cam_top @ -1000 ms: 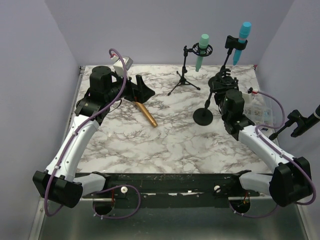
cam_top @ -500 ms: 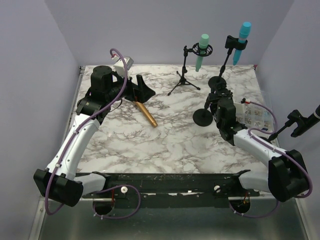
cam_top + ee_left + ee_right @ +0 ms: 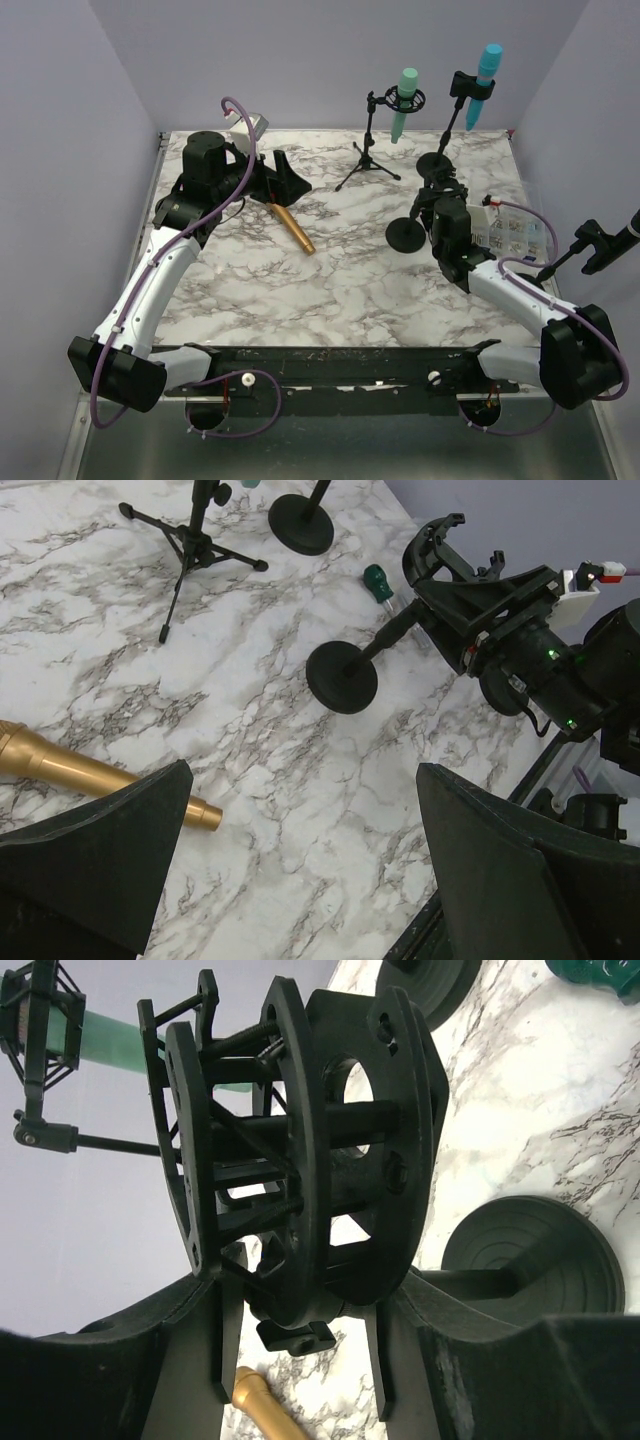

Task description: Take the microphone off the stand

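A gold microphone (image 3: 292, 228) lies flat on the marble table, apart from any stand; it also shows in the left wrist view (image 3: 90, 775) and the right wrist view (image 3: 265, 1410). The round-base stand (image 3: 405, 235) has an empty black shock mount (image 3: 300, 1140). My right gripper (image 3: 437, 190) is closing around the stand's neck just under that mount (image 3: 440, 555). My left gripper (image 3: 290, 180) is open and empty, high above the gold microphone.
A tripod stand (image 3: 367, 165) holds a green microphone (image 3: 405, 100) at the back. A second round-base stand (image 3: 435, 162) holds a blue microphone (image 3: 485, 65). A green-handled tool (image 3: 378, 580) lies near the stands. A clear parts box (image 3: 505, 230) and a clip stand (image 3: 600, 245) are at the right.
My right gripper moved nearer and lower with the shock mount in the first half second, then held still. The stand's base, the left arm and the gold microphone have not moved.
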Available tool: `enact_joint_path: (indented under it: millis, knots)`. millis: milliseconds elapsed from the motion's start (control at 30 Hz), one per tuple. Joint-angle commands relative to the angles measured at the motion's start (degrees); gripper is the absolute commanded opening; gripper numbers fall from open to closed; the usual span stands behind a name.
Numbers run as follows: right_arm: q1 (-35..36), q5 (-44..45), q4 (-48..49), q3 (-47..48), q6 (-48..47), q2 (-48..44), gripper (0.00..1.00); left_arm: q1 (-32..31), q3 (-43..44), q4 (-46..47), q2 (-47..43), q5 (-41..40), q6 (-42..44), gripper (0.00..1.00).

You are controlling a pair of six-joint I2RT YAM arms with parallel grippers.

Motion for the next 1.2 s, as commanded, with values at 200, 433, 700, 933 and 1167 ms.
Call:
enact_joint_path:
  millis: [200,433,700,933,1167]
  knots:
    - [0.2,6.2,-11.1,-3.3,-8.4,2.9,0.37,0.1,-0.6,1.6,0.1,1.0,0.0,0.97]
    - [-4.6,7.3,-6.9,-1.6,-13.4,5.2,0.31,0.1,-0.7,1.4,0.0,0.8,0.1,0.97]
    - [-11.0,6.7,-6.0,-1.4,-16.6,5.0,0.32,0.1,-0.5,1.1,0.1,0.7,0.2,0.97]
    - [-11.1,3.9,-4.6,-1.9,-20.6,4.1,0.43,0.1,-0.5,1.3,0.3,1.4,0.0,0.97]
    - [-11.1,2.5,-7.7,-2.0,-21.7,-0.1,1.00,0.1,-0.5,1.3,0.5,1.4,-0.1,0.97]
